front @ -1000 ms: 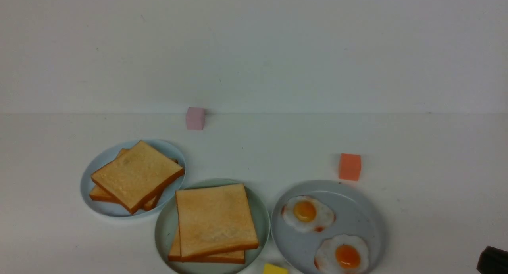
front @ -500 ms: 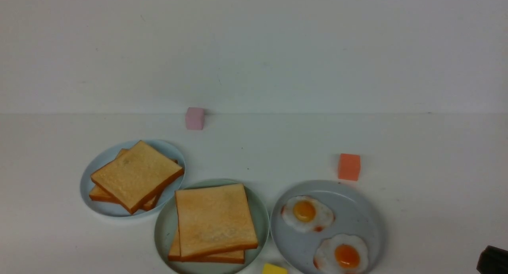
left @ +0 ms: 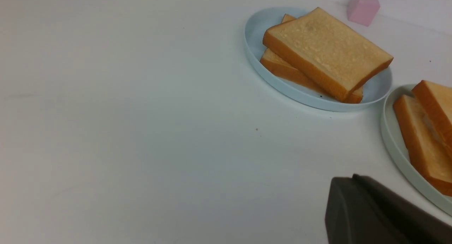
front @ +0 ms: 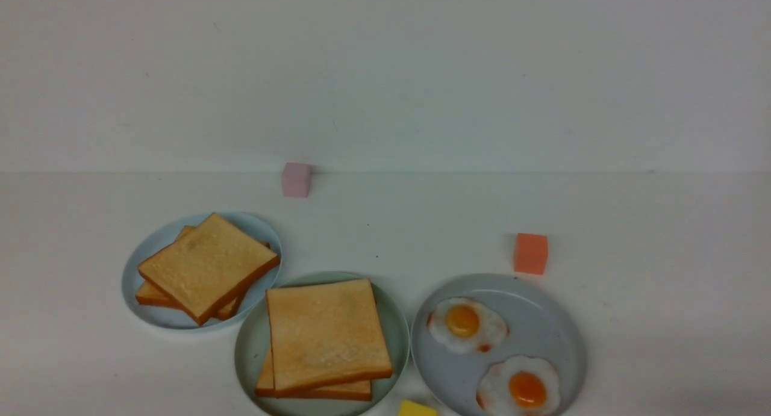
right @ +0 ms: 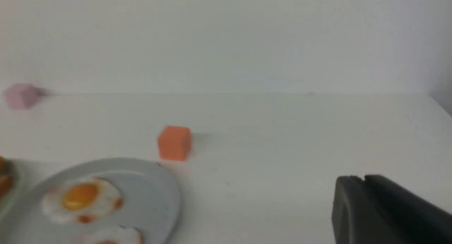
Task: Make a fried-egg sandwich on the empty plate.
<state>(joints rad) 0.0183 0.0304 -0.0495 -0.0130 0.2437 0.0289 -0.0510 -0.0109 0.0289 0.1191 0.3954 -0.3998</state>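
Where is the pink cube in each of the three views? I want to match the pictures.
Front view: pink cube at the table's far edge by the wall, beyond the light-blue plate of toast.
Left wrist view: upper right corner, just past that same plate.
Right wrist view: far left edge, blurred.
Shared landmark: the wall-table line beside it.

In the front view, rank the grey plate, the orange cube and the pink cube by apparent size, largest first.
1. grey plate, by far the largest.
2. orange cube.
3. pink cube, though it sits farther back, so the two cubes may match.
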